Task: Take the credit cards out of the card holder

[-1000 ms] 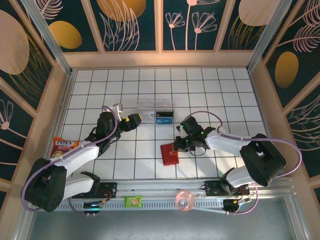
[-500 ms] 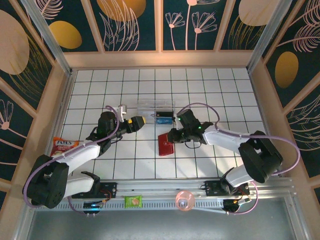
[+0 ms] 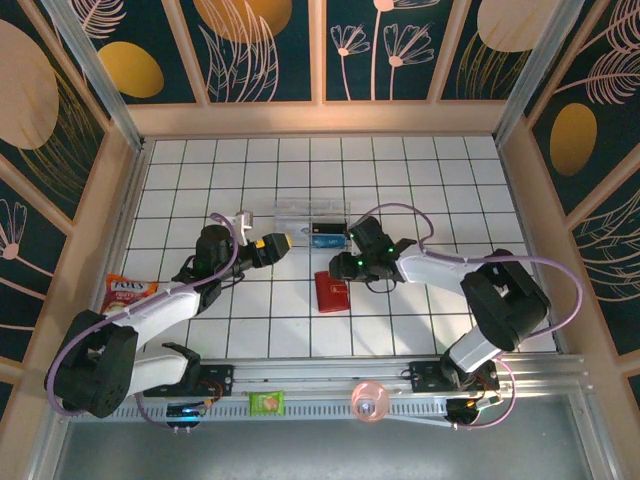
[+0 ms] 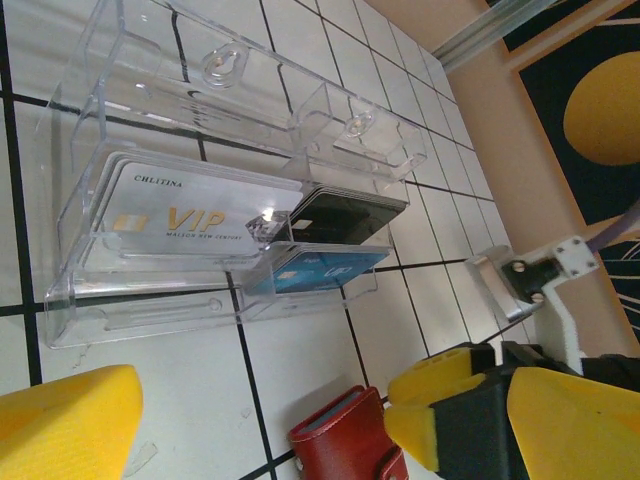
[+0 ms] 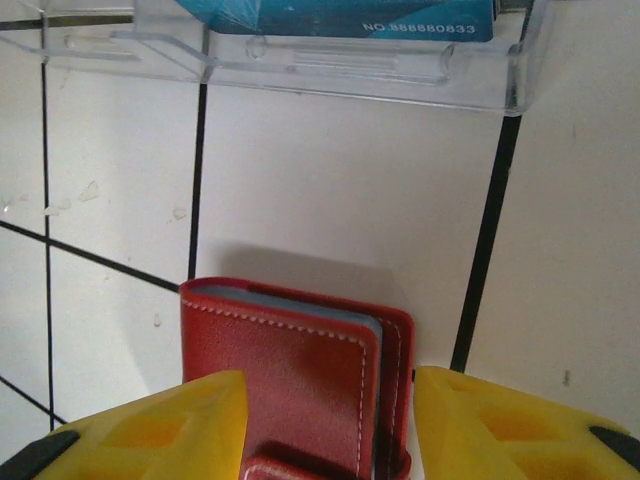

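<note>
The card holder [image 3: 332, 292], a small red booklet wallet, lies shut on the white tiles just in front of the clear plastic box [image 3: 312, 224]. Grey-blue sleeve edges show at its top [image 5: 290, 375]. My right gripper [image 3: 343, 267] is over it and open, with one yellow finger [image 5: 150, 430] at each side [image 5: 330, 405] and a thin gap at the right one. My left gripper [image 3: 281, 243] hovers open to the left of the box, pointing at it [image 4: 320, 430]. The card holder [image 4: 345, 445] also sits low in that wrist view. Credit cards [image 4: 190, 215] lie inside the box.
The box [image 4: 230, 190] holds a silver VIP card, a dark card [image 4: 350, 210] and a blue card [image 5: 340, 15]. A snack packet [image 3: 128, 292] lies at the table's left edge. A green packet [image 3: 267, 402] and a pink object [image 3: 368, 400] sit on the front rail.
My right gripper carried the card holder up and left toward the box, then opened, and the holder now rests on the tiles. My left gripper shifted slightly right and opened wider.
</note>
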